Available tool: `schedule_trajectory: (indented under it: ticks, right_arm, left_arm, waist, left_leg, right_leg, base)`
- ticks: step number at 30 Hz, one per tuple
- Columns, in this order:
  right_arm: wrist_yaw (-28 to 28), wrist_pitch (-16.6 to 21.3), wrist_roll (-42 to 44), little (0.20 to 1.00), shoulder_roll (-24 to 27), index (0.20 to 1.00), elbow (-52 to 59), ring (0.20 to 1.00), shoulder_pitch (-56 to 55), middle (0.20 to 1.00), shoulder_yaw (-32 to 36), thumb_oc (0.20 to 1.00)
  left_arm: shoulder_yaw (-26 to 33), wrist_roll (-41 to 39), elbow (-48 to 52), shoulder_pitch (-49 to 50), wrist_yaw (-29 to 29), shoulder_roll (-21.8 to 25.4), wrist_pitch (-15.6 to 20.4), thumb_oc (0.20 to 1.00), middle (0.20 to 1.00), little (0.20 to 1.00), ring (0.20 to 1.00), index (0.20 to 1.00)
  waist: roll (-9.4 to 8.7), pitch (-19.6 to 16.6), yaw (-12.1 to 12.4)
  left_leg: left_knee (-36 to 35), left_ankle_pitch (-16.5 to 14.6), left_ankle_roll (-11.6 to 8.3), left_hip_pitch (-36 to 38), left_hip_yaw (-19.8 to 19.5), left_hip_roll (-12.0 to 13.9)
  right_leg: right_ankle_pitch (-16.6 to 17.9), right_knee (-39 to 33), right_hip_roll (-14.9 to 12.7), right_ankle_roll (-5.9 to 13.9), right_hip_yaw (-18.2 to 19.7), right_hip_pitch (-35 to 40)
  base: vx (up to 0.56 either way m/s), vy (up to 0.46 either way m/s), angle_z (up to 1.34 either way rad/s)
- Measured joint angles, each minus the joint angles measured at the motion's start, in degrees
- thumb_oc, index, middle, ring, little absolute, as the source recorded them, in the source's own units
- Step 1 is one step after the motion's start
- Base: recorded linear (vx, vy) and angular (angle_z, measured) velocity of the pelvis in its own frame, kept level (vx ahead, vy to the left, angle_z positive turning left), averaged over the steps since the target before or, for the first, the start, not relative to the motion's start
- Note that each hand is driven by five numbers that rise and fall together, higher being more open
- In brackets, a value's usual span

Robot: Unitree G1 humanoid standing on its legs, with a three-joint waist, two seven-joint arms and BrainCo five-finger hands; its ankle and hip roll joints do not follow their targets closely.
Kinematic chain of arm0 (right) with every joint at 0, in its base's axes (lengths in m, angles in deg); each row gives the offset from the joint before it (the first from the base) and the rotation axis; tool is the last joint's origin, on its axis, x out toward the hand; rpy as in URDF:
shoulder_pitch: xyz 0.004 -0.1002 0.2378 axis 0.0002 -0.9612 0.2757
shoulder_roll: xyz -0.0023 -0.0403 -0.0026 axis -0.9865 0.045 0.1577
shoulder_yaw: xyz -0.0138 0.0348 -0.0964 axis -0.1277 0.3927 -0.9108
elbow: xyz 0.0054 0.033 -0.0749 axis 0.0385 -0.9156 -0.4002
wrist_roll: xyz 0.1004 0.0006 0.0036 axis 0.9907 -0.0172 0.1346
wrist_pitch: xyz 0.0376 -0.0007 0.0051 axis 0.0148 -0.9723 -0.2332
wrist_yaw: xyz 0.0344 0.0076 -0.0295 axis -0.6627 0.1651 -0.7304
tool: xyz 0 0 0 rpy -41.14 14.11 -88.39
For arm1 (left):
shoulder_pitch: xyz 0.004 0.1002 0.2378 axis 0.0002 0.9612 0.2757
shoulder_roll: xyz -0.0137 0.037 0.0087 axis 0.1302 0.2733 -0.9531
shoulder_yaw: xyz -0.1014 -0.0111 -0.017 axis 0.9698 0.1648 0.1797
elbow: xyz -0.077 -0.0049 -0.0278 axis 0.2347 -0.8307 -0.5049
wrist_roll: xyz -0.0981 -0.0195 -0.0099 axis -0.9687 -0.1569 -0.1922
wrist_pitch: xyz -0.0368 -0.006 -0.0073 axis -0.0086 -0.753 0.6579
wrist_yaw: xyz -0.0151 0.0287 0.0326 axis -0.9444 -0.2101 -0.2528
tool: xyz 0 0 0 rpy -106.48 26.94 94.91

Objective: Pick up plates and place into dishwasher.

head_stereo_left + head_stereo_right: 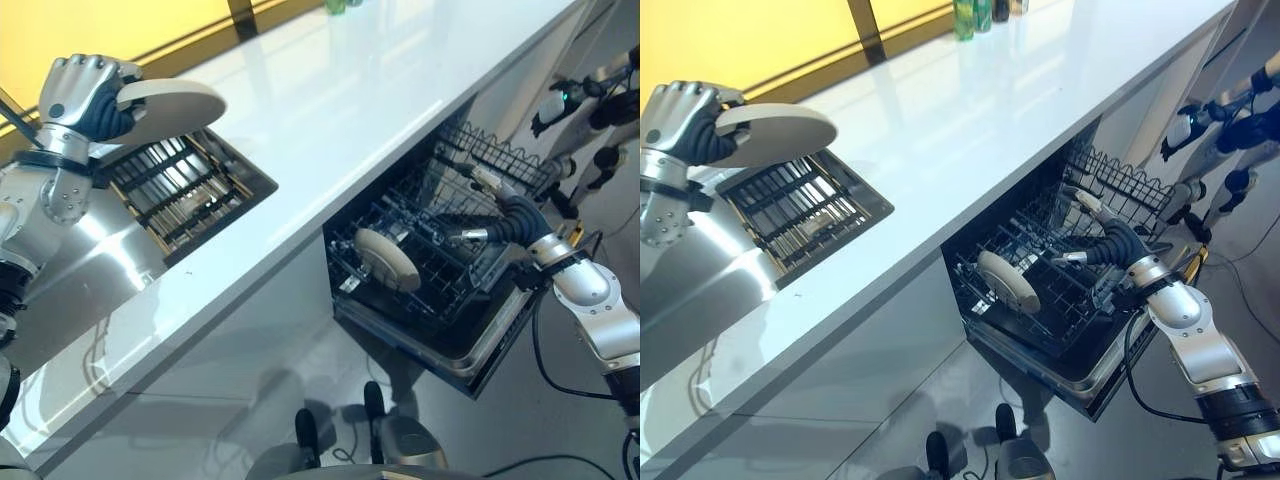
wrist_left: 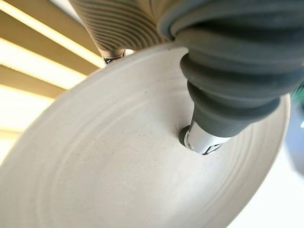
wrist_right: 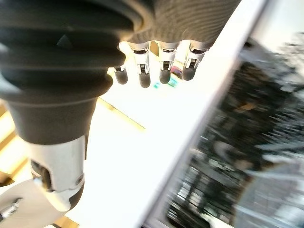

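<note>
The right hand [image 1: 1102,243] hangs over the open dishwasher rack [image 1: 440,250], fingers loosely straight and empty, beside a plate [image 1: 388,259] standing on edge there. Farther back, the left hand [image 1: 88,98] clamps a second plate [image 1: 170,104] above the sink rack [image 1: 800,210]; its wrist view shows the thumb [image 2: 202,141] pressing the plate's face.

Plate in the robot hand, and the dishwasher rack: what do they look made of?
Plate: likely matte glazed ceramic or stoneware; off-white, faint concentric rings, tiny specks. It could be melamine. The left robot hand grips it. Rack: seemingly dark coated wire, shown by its thin grid bars; a second plate stands in it.
</note>
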Motion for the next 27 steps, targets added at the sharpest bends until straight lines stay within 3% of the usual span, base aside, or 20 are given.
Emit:
schedule_trajectory:
  ticks: [7, 11, 27]
  right_arm:
    - [6.95, 0.91, -1.03, 1.000, -6.34, 1.000, -0.01, 1.000, 7.80, 1.000, -7.26, 1.000]
    - [10.08, 0.90, -1.87, 1.000, -8.91, 1.000, -1.81, 1.000, 12.55, 1.000, -9.80, 1.000]
    - [12.25, -0.44, -2.23, 1.000, -11.72, 1.000, -8.84, 1.000, 19.28, 1.000, -13.45, 1.000]
  left_arm:
    - [0.20, -3.85, 10.62, 2.90, -1.64, -12.34, 7.47, 0.200, 0.200, 0.200, 0.200, 0.200]
    - [0.08, -5.95, 12.50, 3.63, -4.89, -17.54, 9.53, 0.200, 0.200, 0.200, 0.200, 0.200]
    - [-4.57, -13.24, 15.76, 3.63, -15.21, -21.17, 10.18, 0.200, 0.200, 0.200, 0.200, 0.200]
  waist:
    - [0.09, -4.98, 4.01]
    - [-0.35, -6.36, 4.88]
    - [-3.28, -9.62, 6.16]
  left_leg:
    - [-0.02, 0.07, 0.02, 1.45, -1.83, 0.03]
    - [-0.02, 0.45, 0.23, 2.01, -2.64, 0.03]
    - [-0.05, 0.96, 0.72, 2.56, -4.72, -0.18]
  right_leg:
    - [-0.36, -0.28, 0.04, -0.27, -0.89, 1.73]
    - [-0.38, -0.30, -0.04, -0.27, -1.90, 2.80]
    - [-0.43, -0.32, -0.35, -0.26, -3.53, 4.31]
  base:
    - [0.01, -0.055, 0.08]
    - [0.01, -0.046, 0.11]
    - [0.00, -0.024, 0.06]
